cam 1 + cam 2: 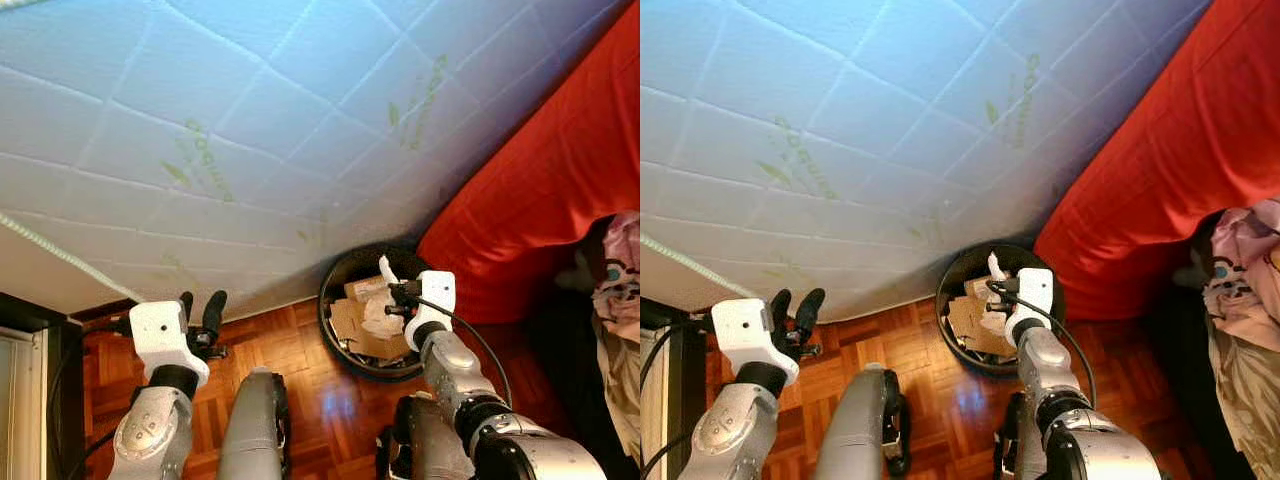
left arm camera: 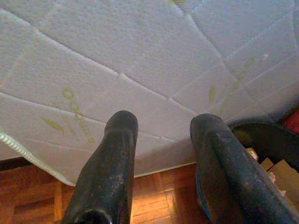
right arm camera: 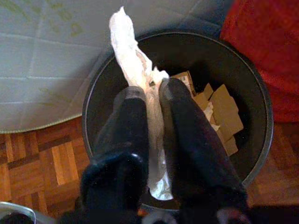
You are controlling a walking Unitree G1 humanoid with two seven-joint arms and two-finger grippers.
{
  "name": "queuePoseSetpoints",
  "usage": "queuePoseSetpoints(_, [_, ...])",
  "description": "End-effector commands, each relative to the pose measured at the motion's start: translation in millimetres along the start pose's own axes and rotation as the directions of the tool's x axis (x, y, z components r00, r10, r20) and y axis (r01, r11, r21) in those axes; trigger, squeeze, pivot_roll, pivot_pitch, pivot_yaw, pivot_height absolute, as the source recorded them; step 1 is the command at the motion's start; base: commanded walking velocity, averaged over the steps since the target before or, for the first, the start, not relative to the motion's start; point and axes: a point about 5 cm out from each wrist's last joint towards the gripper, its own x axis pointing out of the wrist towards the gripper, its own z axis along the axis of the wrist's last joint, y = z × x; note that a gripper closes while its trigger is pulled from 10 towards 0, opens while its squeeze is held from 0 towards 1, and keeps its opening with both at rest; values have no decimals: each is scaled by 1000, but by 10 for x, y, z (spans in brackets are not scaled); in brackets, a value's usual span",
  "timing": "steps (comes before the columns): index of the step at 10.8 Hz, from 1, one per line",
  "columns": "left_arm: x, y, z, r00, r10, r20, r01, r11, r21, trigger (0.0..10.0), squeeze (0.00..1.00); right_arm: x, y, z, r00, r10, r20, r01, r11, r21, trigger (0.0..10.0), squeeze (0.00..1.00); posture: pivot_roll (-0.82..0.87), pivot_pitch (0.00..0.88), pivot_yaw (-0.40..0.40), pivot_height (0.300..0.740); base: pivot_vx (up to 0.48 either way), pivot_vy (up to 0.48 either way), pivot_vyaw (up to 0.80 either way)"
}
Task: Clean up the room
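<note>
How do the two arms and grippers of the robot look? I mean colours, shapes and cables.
Both arms are silver metal with rounded segments and black joint rings. Each wrist carries a white boxy housing. The left gripper and the right gripper each have two long, thick, rounded black fingers, somewhat scuffed. A thin black cable loops from the right wrist housing down along the forearm; another black cable hangs beside the left arm.
</note>
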Motion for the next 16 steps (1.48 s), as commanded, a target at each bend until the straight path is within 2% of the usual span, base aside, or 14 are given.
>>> queuePoseSetpoints(1, [-53, 28, -43, 999, 13, -33, -13, 1000, -7, 10000, 0, -54, -12, -175, 998, -9, -59, 9, 1000, 9, 10000, 1000, 229, 376, 30, 642, 0, 0, 0])
queuePoseSetpoints(5, [-57, 32, -54, 999, 14, -38, -14, 1000, -6, 10000, 0, -58, -16, -188, 998, -7, -68, 7, 1000, -2, 10000, 1000, 227, 378, 29, 642, 0, 0, 0])
queuePoseSetpoints(8, [-53, 34, -58, 999, 14, -40, -14, 1000, -4, 10000, 0, -64, -36, -202, 997, -20, -79, 16, 999, -48, 10000, 1000, 228, 375, 30, 642, 0, 0, 0])
queuePoseSetpoints(9, [-52, 32, -60, 999, 13, -40, -13, 1000, -5, 10000, 0, -69, -46, -216, 996, -28, -90, 21, 997, -76, 10000, 1000, 228, 375, 30, 642, 0, 0, 0])
queuePoseSetpoints(11, [-58, 29, -57, 999, 12, -40, -12, 1000, -5, 10000, 0, -65, -38, -190, 997, -25, -73, 10, 980, -199, 10000, 1000, 226, 376, 30, 642, 0, 0, 0])
queuePoseSetpoints(13, [-59, 26, -57, 999, 12, -40, -13, 1000, -5, 10000, 0, -55, 5, -159, 999, 8, -50, -16, 988, -156, 10000, 1000, 227, 375, 30, 642, 0, 0, 0])
queuePoseSetpoints(15, [-54, 24, -59, 999, 12, -40, -13, 1000, -5, 10000, 0, -49, -4, -143, 999, -7, -45, -2, 984, -177, 10000, 1000, 226, 374, 29, 642, 0, 0, 0])
queuePoseSetpoints(16, [-50, 22, -60, 999, 12, -40, -13, 1000, -5, 10000, 0, -45, -20, -137, 999, -20, -47, 16, 996, -86, 10000, 1000, 226, 372, 28, 642, 0, 0, 0])
